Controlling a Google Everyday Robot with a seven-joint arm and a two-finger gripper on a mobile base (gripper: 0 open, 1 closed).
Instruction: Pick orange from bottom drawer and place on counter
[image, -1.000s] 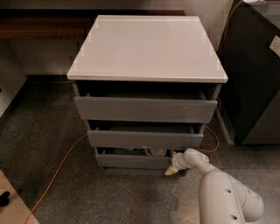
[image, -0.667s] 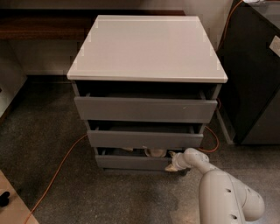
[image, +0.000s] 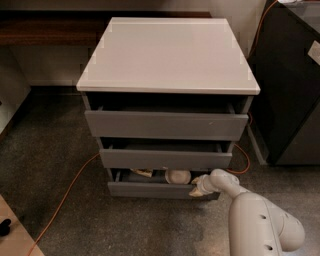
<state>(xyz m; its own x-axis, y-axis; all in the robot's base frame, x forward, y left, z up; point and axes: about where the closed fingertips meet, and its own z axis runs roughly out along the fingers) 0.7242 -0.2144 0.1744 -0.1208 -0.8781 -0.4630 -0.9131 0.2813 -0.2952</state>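
Gripper (image: 197, 187): low at the right end of the bottom drawer (image: 150, 190), at or just over its front edge, on the end of the pale arm (image: 260, 222) that reaches in from the lower right. Open or closed: cannot tell.

Bottom drawer: pulled partly out, the lowest of three, and overhung by the middle drawer (image: 165, 159), so only a narrow strip of its tray shows.

Contents seen: a white bowl (image: 177, 176) just left of the gripper and a pale tan item (image: 142, 173) further left.

Orange: not made out. It is presumably in the tray's right end, masked by the gripper or the drawer front (a judgement, not a sighting). If so, it lies directly at or under the gripper and not leftward past the bowl. Being round, it has no long axis and points no particular way, so grasp angle should matter little.

Counter (image: 167, 55): the glossy pale top slab, well above and back-left of the gripper.

Clearance: any lift must first come forward out from under the middle drawer and top drawer (image: 165, 125), which also stand ajar.
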